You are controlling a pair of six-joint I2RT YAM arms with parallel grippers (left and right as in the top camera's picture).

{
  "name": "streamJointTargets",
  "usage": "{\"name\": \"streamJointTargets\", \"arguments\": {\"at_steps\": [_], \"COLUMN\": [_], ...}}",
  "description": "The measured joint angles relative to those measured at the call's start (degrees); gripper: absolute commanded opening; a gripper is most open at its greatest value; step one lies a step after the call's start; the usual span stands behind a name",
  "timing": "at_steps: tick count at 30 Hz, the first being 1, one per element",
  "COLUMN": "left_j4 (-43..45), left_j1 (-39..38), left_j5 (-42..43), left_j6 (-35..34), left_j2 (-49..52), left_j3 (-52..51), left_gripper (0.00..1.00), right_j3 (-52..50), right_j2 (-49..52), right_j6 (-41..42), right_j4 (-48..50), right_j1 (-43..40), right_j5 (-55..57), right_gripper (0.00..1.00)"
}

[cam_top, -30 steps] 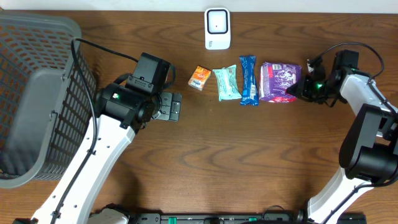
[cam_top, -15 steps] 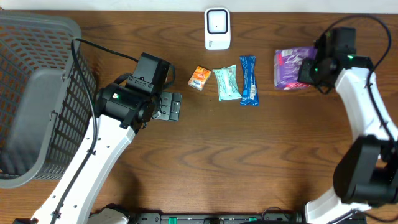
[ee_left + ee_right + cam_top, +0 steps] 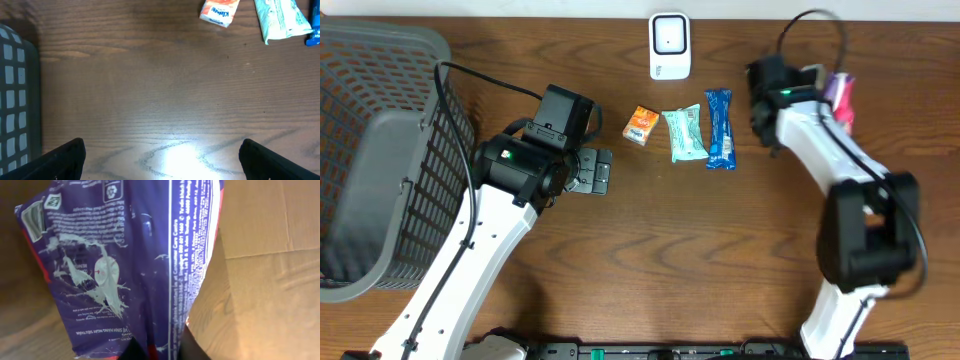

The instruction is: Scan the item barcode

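A purple packet of sanitary pads fills the right wrist view, with my right gripper (image 3: 162,350) shut on its lower edge, a dark finger on each side. From overhead the packet (image 3: 842,100) shows edge-on, lifted off the table at the back right, with the right gripper (image 3: 828,88) on it. The white scanner (image 3: 669,45) stands at the back centre, to the left of the packet. My left gripper (image 3: 595,172) hovers open over bare wood, and in its own view (image 3: 162,160) nothing lies between the fingers.
On the table in front of the scanner lie an orange tissue pack (image 3: 641,125), a teal packet (image 3: 684,134) and a blue bar (image 3: 720,128). A grey mesh basket (image 3: 370,150) takes up the left side.
My right arm has lifted the purple packet off the table beside the blue bar and turned it edge-on, its wrist swinging left toward the scanner. The left arm has not moved.
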Motion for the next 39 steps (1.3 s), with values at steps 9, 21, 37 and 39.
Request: {"name": "streamJointTargets", "arguments": {"at_steps": [9,21,37,39], "left_j4": [0.0,0.0,0.0,0.0], "left_j1": [0.0,0.0,0.0,0.0], "left_j5": [0.0,0.0,0.0,0.0], "left_j6": [0.0,0.0,0.0,0.0], "left_j2": [0.0,0.0,0.0,0.0], "left_j3": [0.0,0.0,0.0,0.0], "left_gripper": [0.98,0.98,0.98,0.98], "right_j3": [1.2,16.1,9.1,5.6], "right_j2": [4.1,-4.0,-6.6,-6.6], "right_j6": [1.0,1.8,0.6,0.1], "right_j4": [-0.4,-7.1,-5.0,-1.3], "right_j1": [7.0,0.4,-18.7,-19.6], "right_j5": [-7.5,-35.8,-55.7,-59.6], "right_gripper": [0.5,0.88,0.99,0.96]}}
